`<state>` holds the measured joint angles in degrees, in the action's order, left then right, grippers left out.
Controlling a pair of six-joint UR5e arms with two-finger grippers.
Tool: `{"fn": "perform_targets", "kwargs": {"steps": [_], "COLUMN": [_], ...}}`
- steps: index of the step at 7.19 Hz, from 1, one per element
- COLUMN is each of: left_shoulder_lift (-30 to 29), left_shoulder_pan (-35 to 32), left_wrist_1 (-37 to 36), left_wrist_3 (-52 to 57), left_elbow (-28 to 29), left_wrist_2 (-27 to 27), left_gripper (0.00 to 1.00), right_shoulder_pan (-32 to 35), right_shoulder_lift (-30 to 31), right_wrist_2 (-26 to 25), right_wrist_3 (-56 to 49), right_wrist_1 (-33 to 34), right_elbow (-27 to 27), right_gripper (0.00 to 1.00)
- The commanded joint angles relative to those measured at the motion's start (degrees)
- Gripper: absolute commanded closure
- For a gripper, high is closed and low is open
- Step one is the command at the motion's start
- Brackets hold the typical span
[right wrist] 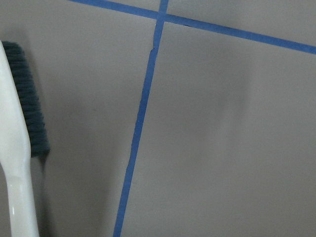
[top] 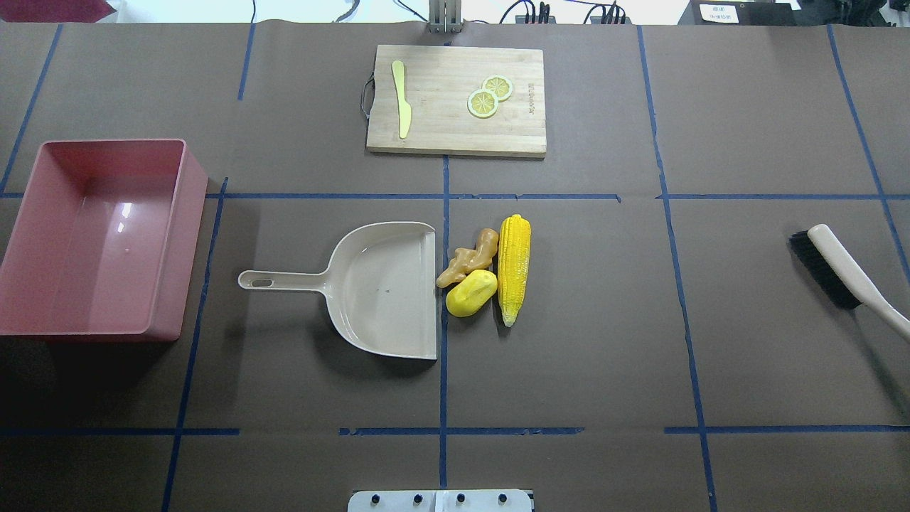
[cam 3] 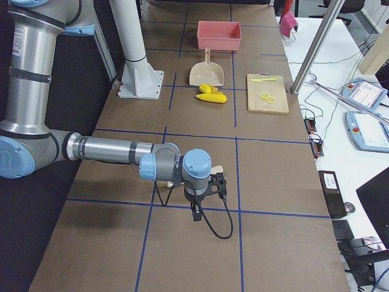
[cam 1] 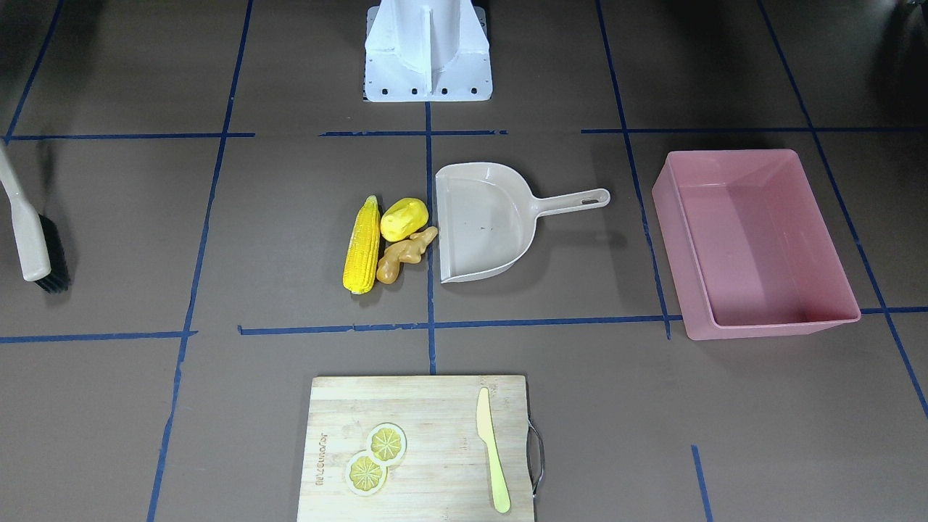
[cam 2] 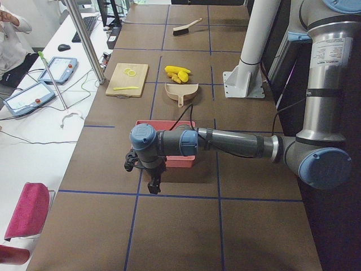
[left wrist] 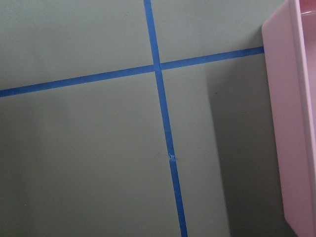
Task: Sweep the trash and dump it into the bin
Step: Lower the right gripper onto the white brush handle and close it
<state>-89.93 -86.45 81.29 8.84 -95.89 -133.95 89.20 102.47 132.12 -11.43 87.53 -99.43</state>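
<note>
The trash lies together mid-table: a long yellow corn cob (top: 513, 269), a rounded yellow potato-like lump (top: 470, 293) and a tan ginger root (top: 468, 257), right beside the open mouth of a beige dustpan (top: 387, 288). The pink bin (top: 190, 242) stands empty at the overhead view's left. My left gripper (cam 2: 153, 185) hangs well above the table beside the bin; its wrist view shows the bin's wall (left wrist: 291, 123). My right gripper (cam 3: 197, 213) hangs near a brush (top: 839, 274), which shows in its wrist view (right wrist: 15, 148). I cannot tell whether either gripper is open.
A wooden cutting board (top: 456, 99) at the far side carries a pale yellow-green knife (top: 402, 96) and two lemon slices (top: 489, 96). The robot's white base (cam 1: 428, 51) stands behind the dustpan. Blue tape lines cross the brown table.
</note>
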Motion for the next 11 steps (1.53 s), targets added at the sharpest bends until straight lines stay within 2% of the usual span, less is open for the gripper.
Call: {"fn": "perform_targets", "kwargs": {"steps": [1, 3, 4, 5, 6, 7, 8, 10, 11], "left_shoulder_lift": [-0.33, -1.46, -2.43, -2.53, -2.62, -2.62, -2.62, -2.62, -2.62], "left_shoulder_pan": [0.05, 0.22, 0.57, 0.84, 0.93, 1.02, 1.02, 1.02, 1.02], "left_wrist_1": [-0.16, 0.62, 1.41, 2.2, 4.91, 6.85, 7.04, 7.31, 7.31], "left_wrist_3": [0.04, -0.22, -0.31, -0.4, -0.4, -0.49, -0.4, -0.22, -0.14], "left_elbow": [-0.61, -0.79, -0.44, 0.17, 0.18, 0.18, 0.01, 0.09, 0.09], "left_wrist_2": [0.17, 0.7, 1.75, 1.84, 2.02, 1.85, 1.67, 1.67, 1.67], "left_gripper": [0.0, 0.0, 0.0, 0.0, 0.0, 0.0, 0.0, 0.0, 0.0], "right_shoulder_pan": [0.0, -0.17, -0.87, -1.74, -3.67, -8.56, -11.22, -13.35, -15.79], "right_shoulder_lift": [-1.21, -1.57, -1.66, -1.75, -1.75, -3.23, -2.81, 3.93, 5.53], "right_wrist_2": [0.15, 0.41, 3.29, 5.49, 7.34, 7.62, 6.49, 3.94, 3.41], "right_wrist_3": [0.79, 1.94, 1.94, 2.29, 5.68, 9.81, 9.94, 11.42, 17.96], "right_wrist_1": [0.01, 0.1, 0.01, 0.27, 0.1, -0.07, -2.34, -10.22, -14.19], "right_elbow": [-0.58, -4.17, -5.32, -8.99, -10.5, -10.87, -10.69, -9.82, -9.21], "right_gripper": [0.0, 0.0, 0.0, 0.0, 0.0, 0.0, 0.0, 0.0, 0.0]}}
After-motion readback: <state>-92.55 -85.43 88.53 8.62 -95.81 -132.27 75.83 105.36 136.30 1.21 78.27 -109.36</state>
